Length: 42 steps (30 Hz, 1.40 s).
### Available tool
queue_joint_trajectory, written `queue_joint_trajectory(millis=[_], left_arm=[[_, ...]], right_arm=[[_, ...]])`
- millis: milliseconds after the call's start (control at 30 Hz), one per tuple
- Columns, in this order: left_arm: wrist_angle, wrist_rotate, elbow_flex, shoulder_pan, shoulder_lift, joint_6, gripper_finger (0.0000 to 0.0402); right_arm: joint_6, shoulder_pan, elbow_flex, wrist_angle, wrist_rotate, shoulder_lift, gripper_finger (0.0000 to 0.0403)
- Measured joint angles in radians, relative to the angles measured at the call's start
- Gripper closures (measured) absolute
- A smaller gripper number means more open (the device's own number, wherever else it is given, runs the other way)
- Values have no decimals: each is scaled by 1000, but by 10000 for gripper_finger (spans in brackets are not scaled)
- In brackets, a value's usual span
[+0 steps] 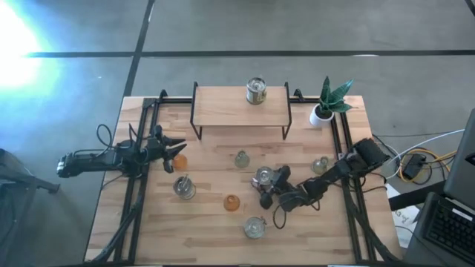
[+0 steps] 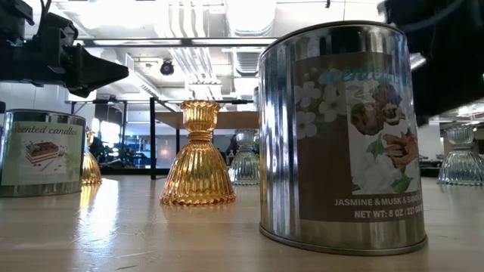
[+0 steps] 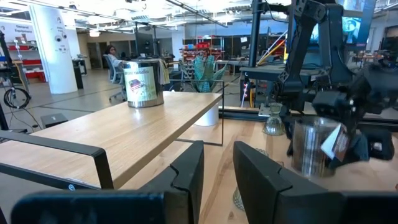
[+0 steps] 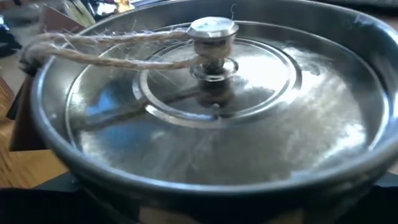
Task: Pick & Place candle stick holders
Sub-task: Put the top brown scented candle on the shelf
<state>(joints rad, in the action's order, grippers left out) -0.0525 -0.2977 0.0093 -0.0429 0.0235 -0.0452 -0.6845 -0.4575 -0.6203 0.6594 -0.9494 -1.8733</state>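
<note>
Right wrist view is filled by a tin's lid (image 4: 211,99), knob and twine on top, so the right gripper (image 1: 266,187) sits right over or at a silver tin (image 1: 263,176) mid-table. Its jaws look wide, straddling the tin, and they're already closed on it in a grasp. Fitting pick, since a tin like it is already on the shelf. Left gripper (image 1: 177,147) hovers at the table's left side, fingers (image 3: 186,174) nearly together w/ a narrow gap and nothing seen between them. An orange holder (image 1: 179,159) sits well below its tip; it's parked idle, not going for that one. Other holders are spread on the table: clear one (image 1: 242,159) near centre, another clear one (image 1: 320,165) by the right arm, an orange one (image 1: 231,202) toward the front. Two more tins stand at front left (image 1: 184,188) and front centre (image 1: 254,227). One tin (image 1: 256,90) is on the shelf (image 1: 223,107) at the back, apparently the drop spot. Plant (image 1: 326,102) stands right of the shelf, clear of both arms.
</note>
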Motion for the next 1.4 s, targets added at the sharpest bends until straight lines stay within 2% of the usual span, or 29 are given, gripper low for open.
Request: queue_joint_trajectory(millis=[100, 200, 400, 567, 767, 1400], left_arm=[[0, 0, 0, 0, 0, 0, 310], [0, 0, 0, 0, 0, 0, 310], [0, 0, 0, 0, 0, 0, 310], [0, 0, 0, 0, 0, 0, 310], [0, 0, 0, 0, 0, 0, 310], [0, 0, 0, 0, 0, 0, 310]], right_arm=[[86, 24, 1, -35, 3, 91, 54], [171, 85, 1, -75, 59, 194, 54], [317, 277, -5, -135, 311, 375, 54], [463, 421, -37, -135, 455, 453, 54], [484, 556, -111, -211, 579, 437, 54], [456, 746, -261, -223, 675, 270, 54]])
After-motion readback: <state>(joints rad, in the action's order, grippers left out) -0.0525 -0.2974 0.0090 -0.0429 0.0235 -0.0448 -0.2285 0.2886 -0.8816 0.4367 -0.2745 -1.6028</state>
